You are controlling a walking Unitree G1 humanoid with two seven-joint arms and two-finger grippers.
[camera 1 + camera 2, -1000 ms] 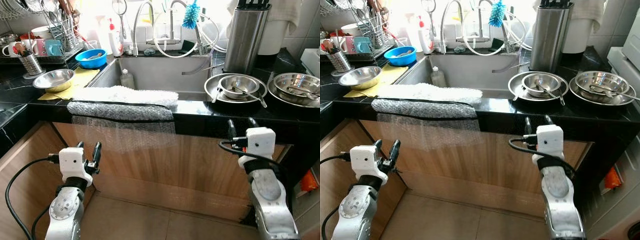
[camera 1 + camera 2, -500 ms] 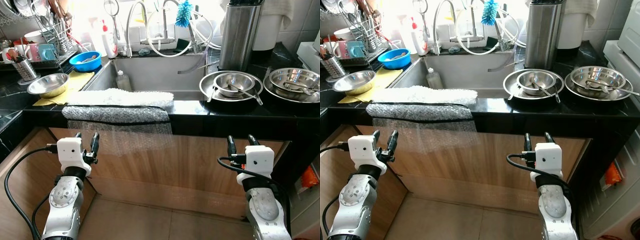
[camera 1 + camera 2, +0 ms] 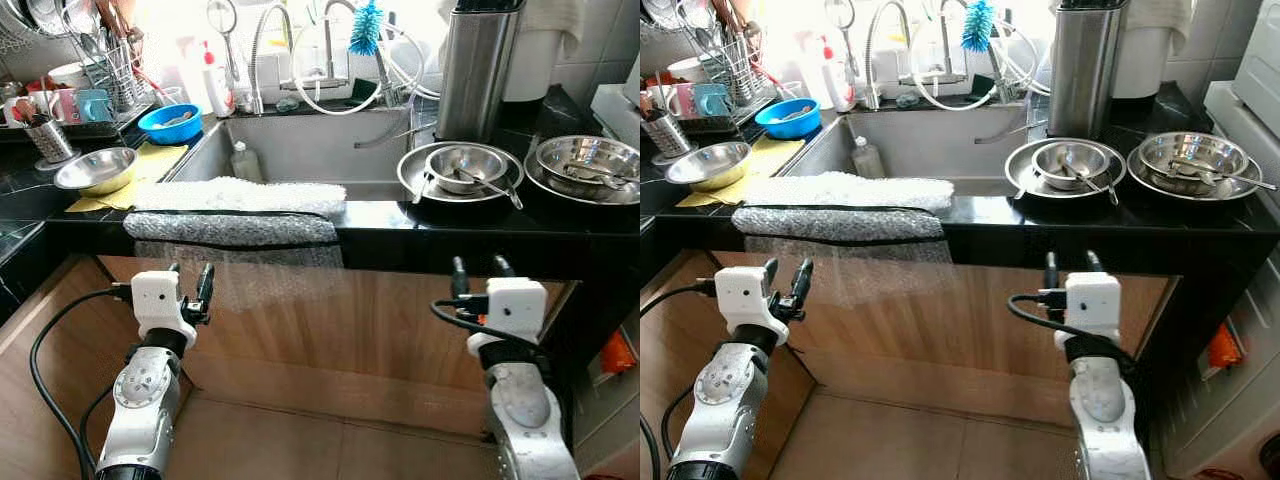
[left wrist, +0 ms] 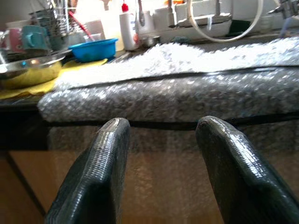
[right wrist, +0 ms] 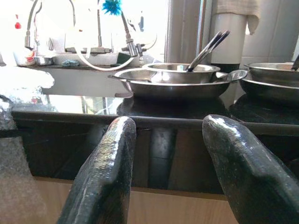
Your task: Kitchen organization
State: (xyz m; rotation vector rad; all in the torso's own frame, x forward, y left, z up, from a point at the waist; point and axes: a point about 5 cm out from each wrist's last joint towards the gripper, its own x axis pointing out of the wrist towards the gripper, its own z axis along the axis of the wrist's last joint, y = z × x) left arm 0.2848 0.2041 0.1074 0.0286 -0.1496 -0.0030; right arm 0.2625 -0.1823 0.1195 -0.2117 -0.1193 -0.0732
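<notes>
Left hand [image 3: 190,272] and right hand [image 3: 474,265] spread, empty — counter [image 3: 450,222] edge hides the cabinet top.

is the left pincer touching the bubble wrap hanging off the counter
Apart. In the left eye view the left pincer sits below the counter edge, and the left wrist view shows open space before the bubble wrap.

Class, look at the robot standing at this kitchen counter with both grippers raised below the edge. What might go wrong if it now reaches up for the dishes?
1. The left gripper, open, is just below the bubble wrap draped over the counter edge; rising, it may snag and drag it off.
2. The right gripper, open, sits under the stacked steel bowls with utensils resting loosely inside; a bump may tip them.
</notes>
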